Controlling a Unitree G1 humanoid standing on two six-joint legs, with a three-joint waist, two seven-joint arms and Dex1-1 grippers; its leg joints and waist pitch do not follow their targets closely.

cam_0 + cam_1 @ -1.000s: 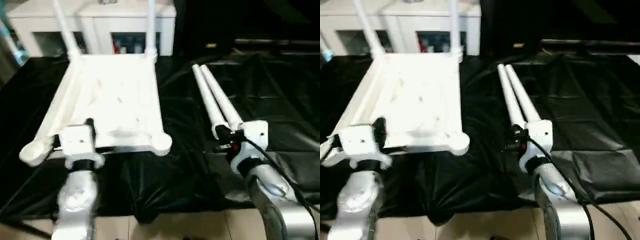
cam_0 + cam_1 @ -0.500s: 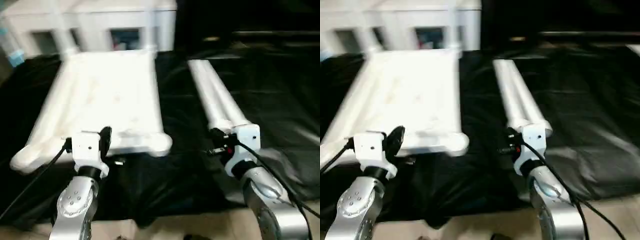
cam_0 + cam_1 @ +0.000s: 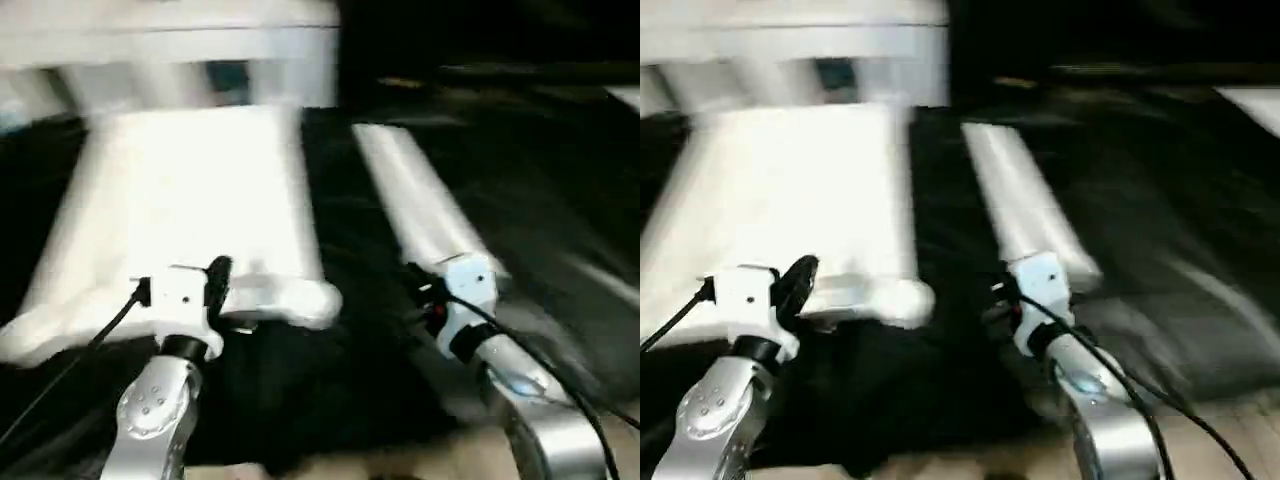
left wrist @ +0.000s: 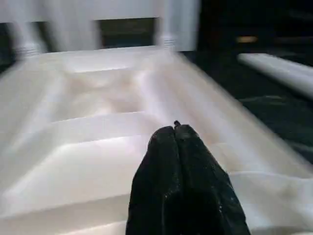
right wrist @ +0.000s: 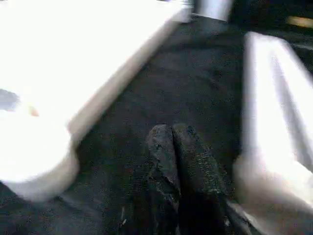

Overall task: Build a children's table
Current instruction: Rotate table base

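From the head views, the children's table [image 3: 190, 200] lies upside down on the black-draped worktop [image 3: 560, 180], its ribbed underside facing up. Two loose legs [image 3: 420, 215] lie side by side on the cloth just to its right. The left hand [image 3: 218, 272] sits at the near edge of the tabletop beside the near right corner socket [image 3: 312, 303], and the right hand [image 3: 418, 290] is at the near ends of the loose legs. A white cabinet [image 3: 180, 50] stands behind.

In the left wrist view, the left hand's fingers [image 4: 181, 176] are pressed together, empty, pointing across the ribbed underside [image 4: 98, 127].

In the right wrist view, the right hand's fingers [image 5: 176, 161] are likewise together and hold nothing, over the cloth between the tabletop's corner socket [image 5: 34, 161] and the legs [image 5: 274, 122].

The step in hand looks like fetching a leg. To do it well, the right hand should spread its fingers first (they cannot grip as they are), then close round one leg alone near its end, well clear of its neighbour. The left hand can steady the tabletop so the socket stays put.
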